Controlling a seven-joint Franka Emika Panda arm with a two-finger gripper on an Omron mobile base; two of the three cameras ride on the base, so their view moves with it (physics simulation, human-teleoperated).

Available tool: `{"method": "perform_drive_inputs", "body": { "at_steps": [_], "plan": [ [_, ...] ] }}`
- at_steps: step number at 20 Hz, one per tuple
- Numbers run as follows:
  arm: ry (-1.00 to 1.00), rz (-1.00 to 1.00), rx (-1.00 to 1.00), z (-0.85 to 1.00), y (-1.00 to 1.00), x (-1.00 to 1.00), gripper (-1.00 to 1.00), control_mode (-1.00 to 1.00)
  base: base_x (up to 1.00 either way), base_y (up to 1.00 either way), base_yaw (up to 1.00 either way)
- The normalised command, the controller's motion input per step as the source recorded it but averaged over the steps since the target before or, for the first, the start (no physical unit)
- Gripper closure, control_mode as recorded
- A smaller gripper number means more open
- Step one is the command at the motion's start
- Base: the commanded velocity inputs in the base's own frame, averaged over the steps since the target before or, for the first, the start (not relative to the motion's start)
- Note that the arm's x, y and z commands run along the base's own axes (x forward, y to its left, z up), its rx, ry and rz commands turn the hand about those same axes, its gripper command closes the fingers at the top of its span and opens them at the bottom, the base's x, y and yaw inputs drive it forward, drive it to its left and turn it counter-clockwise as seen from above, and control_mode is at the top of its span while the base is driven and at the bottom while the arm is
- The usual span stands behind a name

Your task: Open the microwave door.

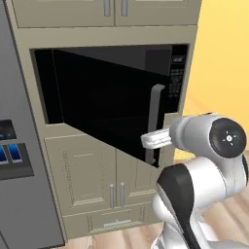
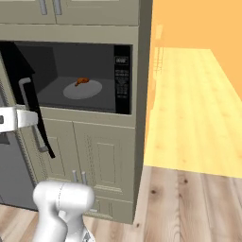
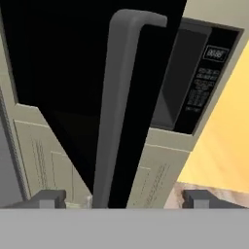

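A large built-in black microwave, set in a tall bank of beige panelled cabinets beside a grey fridge, stands partly open, its grey cavity exposed in the right base view along with a round pale turntable plate carrying a small orange morsel. The narrow black button panel runs down the oven's right side.

The wide glossy black rectangular microwave door hangs from its left edge and juts out into the room at a clear angle, its free edge with the long vertical grey bar handle swung toward the robot. The white arm reaches in from below, and its two-finger gripper sits low on that handle. In the hand view the two dark fingertips stand wide apart on either side of the bar, not pinching it.

By the look of it, the pull is over; the door is off its frame but seems well short of full swing. The next move likely calls for drawing the handle farther out and leftward along the hinge's arc, keeping the bar caught between the spread fingers so it does not slip free.
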Motion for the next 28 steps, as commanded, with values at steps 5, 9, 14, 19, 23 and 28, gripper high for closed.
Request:
{"method": "perform_drive_inputs", "body": {
  "at_steps": [5, 9, 14, 19, 23, 28],
  "plan": [
    [-0.01, 0.03, -0.06, -0.43, -0.23, -1.0, -1.0, -1.0, 0.0, 0.0, 0.0],
    [0.03, 0.04, 0.35, 0.58, -0.95, -0.25, -1.0, -1.0, 0.0, 0.0, 0.0],
    [0.15, 0.11, 0.68, 0.44, -1.0, 0.06, -1.0, -1.0, 0.0, 0.0, 0.0],
    [0.2, 0.1, 0.71, -0.14, -0.81, 0.86, -1.0, -1.0, 0.0, 0.0, 0.0],
    [0.04, 0.12, 0.63, -0.6, -0.35, 1.0, -1.0, -1.0, 0.0, 0.0, 0.0],
    [0.0, 0.12, 0.47, -0.61, 0.1, 1.0, -1.0, -1.0, 0.0, 0.0, 0.0]
  ]
}}
